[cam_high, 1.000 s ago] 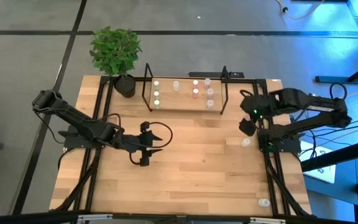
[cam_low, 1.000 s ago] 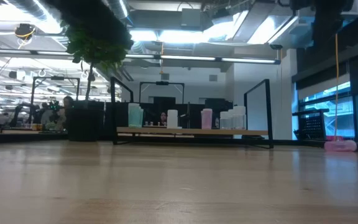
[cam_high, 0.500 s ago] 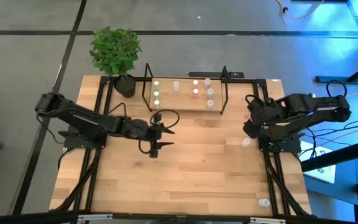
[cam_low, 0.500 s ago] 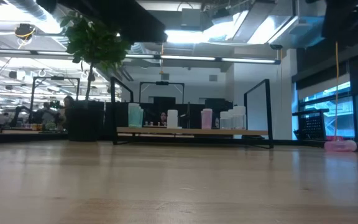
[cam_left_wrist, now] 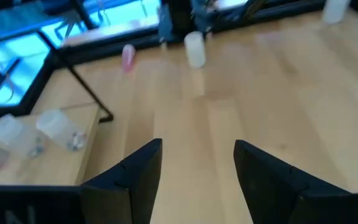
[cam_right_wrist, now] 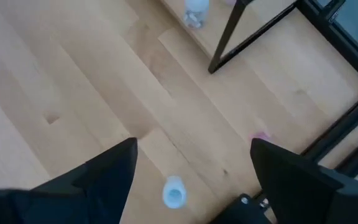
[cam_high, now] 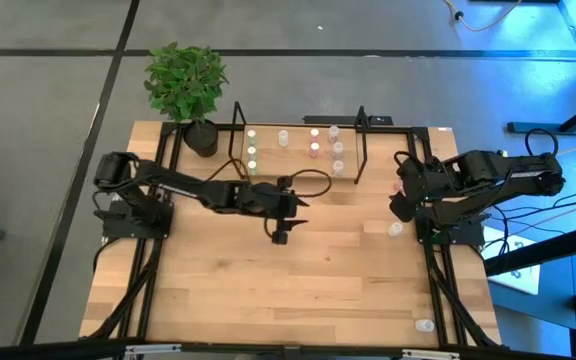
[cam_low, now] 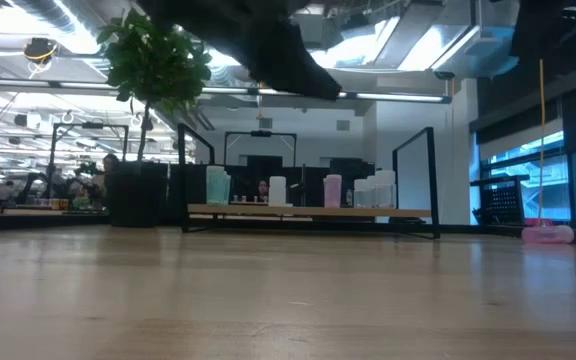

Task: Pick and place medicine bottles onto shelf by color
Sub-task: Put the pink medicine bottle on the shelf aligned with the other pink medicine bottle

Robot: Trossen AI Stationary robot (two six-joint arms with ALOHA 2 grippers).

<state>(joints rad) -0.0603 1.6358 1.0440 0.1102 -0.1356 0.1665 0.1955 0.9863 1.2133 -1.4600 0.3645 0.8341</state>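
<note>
Wooden tabletop [cam_high: 308, 280] stretches bare at its near edge except for one small white bottle [cam_high: 424, 325] near the right corner, well apart from everything else. Farther in, the left gripper [cam_high: 280, 228] reaches out over the middle of the table, its jaws apart with nothing between them, as the left wrist view shows. Over on the right side, the right gripper [cam_high: 400, 203] hangs above the boards with its jaws spread wide and empty; a pale bottle [cam_high: 395, 229] stands just beside it on the table, and a pink bottle [cam_high: 398, 187] sits close by toward the back.

Beyond both arms, the shelf [cam_high: 298, 172] holds the sorted bottles [cam_high: 315, 150]: greenish ones at its left end, pink in the middle, clear ones to the right. A potted plant [cam_high: 186, 85] stands at the far left corner.

These bottles look light, hard plastic and probably slick, so easy to knock over or squirt out of a pinch. I'd guess the safest hold is across the round body at mid-height, jaws square to it, closing gently.
</note>
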